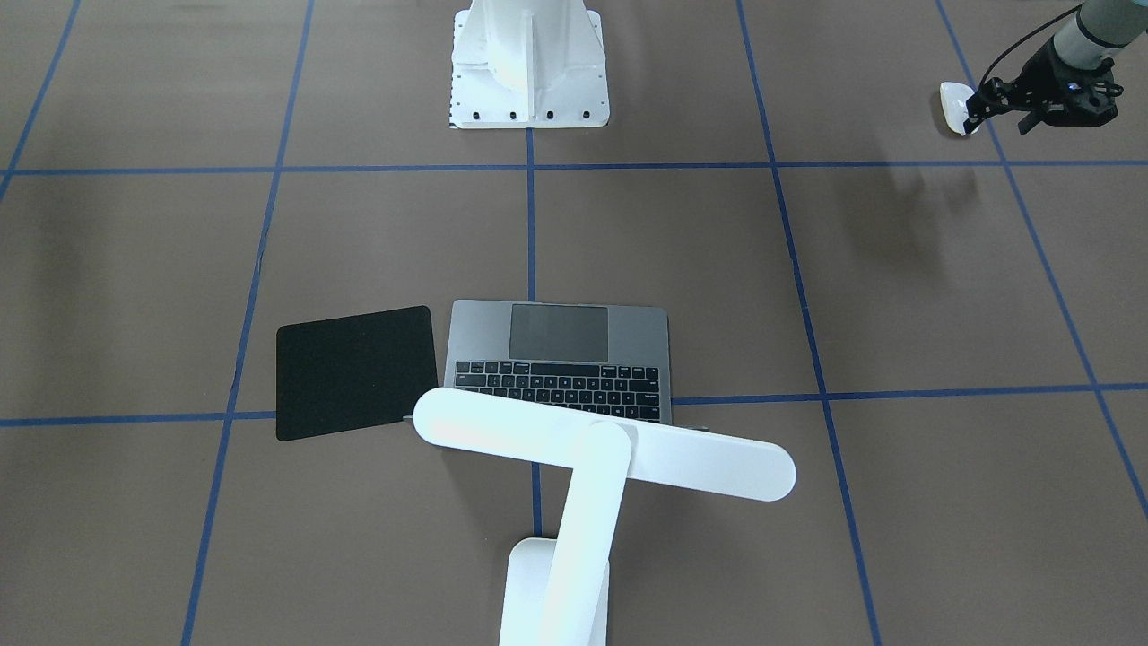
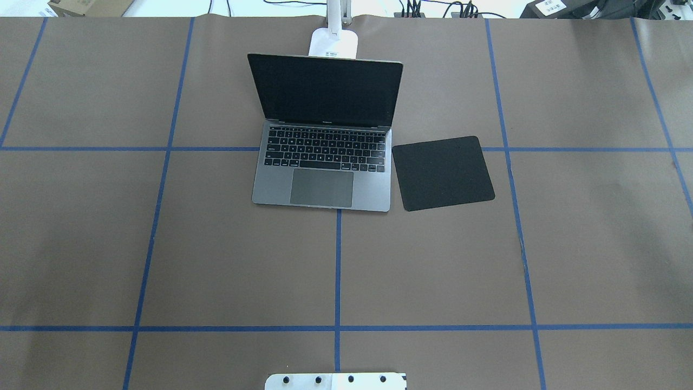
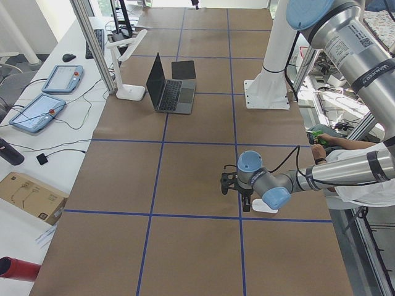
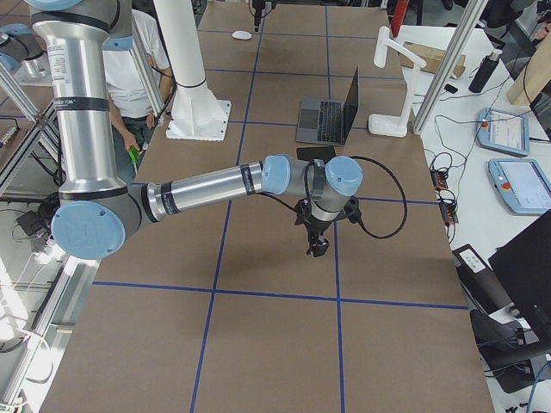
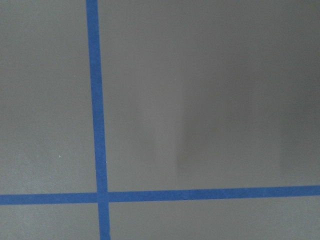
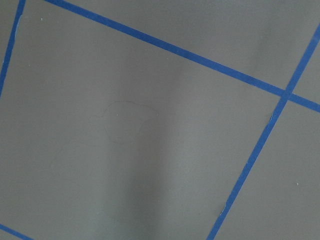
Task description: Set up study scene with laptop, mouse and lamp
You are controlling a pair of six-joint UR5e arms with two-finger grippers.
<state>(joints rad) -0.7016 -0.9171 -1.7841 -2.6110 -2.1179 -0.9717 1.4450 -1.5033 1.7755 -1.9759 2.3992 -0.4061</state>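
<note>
The laptop (image 2: 325,162) stands open at the table's far middle, screen dark. The lamp (image 1: 601,449) stands behind it with its light bar over the screen; its base also shows in the overhead view (image 2: 334,43). The mouse (image 1: 956,108) lies on the table near the robot's side, far to its left. My left gripper (image 1: 1000,117) hovers above the table right beside the mouse, its fingers apart and empty. My right gripper (image 4: 317,245) shows only in the exterior right view, above bare table in front of the laptop; it is open.
A thin black square pad (image 2: 443,172) lies flat just right of the laptop. The white bolted pedestal (image 1: 529,63) stands at the robot's side. An operator (image 3: 345,166) sits beside the table near the left arm. Both wrist views show only brown table and blue tape lines.
</note>
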